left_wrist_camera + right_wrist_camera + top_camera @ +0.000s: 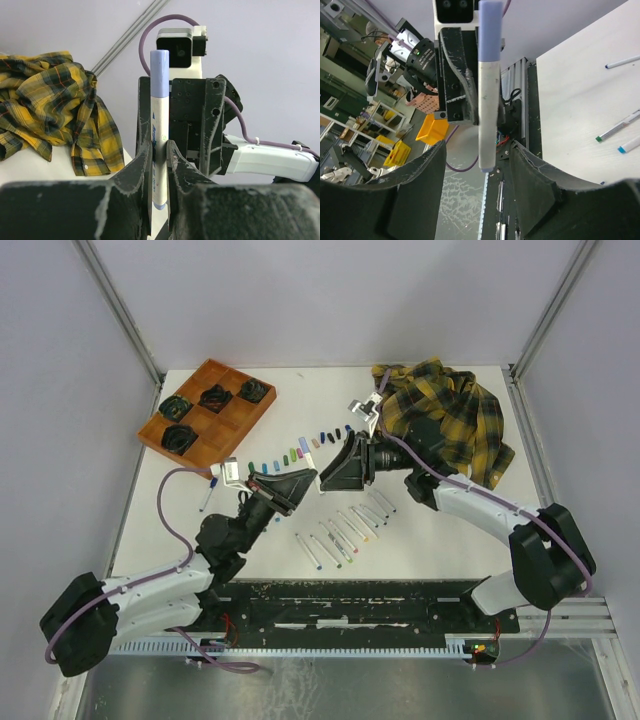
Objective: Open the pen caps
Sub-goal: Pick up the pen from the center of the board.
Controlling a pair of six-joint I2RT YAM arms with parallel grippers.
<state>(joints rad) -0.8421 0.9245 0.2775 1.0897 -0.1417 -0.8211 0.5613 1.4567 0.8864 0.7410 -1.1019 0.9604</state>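
Two grippers meet above the middle of the white table (440, 550). The left gripper (160, 150) is clamped on the barrel of a white marker (159, 125), held upright in its wrist view with a lavender cap (159, 75) seated on the upper end. The right gripper (479, 150) stands released, one finger on either side of the barrel with a gap at each side, touching neither marker nor cap. Behind the grippers a slanting row of loose pen caps (300, 450) in several colours lies on the table; nearer the arm bases lies a row of uncapped markers (345, 528), and one more marker (207, 498) lies apart near the left edge. An orange tray (228, 428) at the far left holds black objects (215, 397) of unclear kind in four compartments. A yellow plaid shirt (450, 415) lies crumpled at the far right. From above, the two gripper bodies hide only part of the held marker, and its cap shows. The print on the barrel is too small to read.
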